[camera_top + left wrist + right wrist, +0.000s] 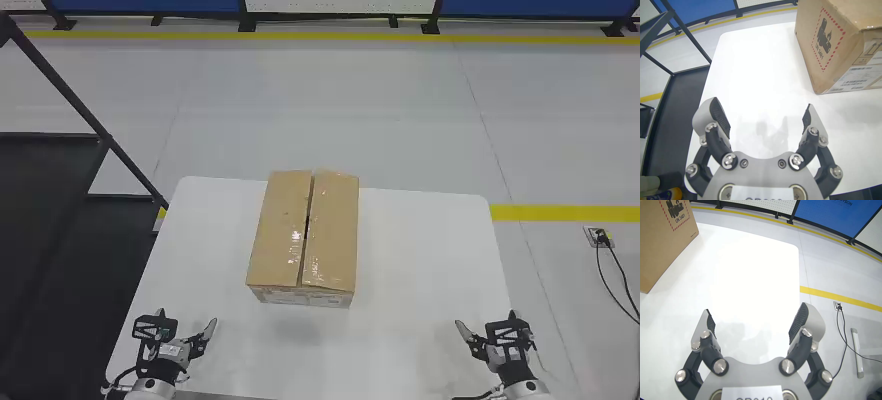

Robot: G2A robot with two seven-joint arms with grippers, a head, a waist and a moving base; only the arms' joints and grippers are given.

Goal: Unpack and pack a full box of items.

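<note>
Top view: closed box (pixel 304 235); left hand (pixel 183 326) and right hand (pixel 490 328) both gape wide.

Top view: a closed cardboard box (pixel 304 238) stood at the centre of the table (pixel 420 290), blocking the middle. Broad strips of bare table lay to its left and right and along the lower edge of the frame. There the left hand (pixel 185 328) and right hand (pixel 490 332) hung, fingers spread, well apart from the box. A dark rack (pixel 60 260) bordered the table's left edge.

floor (pixel 300 90) grey | yellow line (pixel 565 212) | blue panels (pixel 150 5) far | black rack (pixel 50 165) beside white table (pixel 420 260)
</note>
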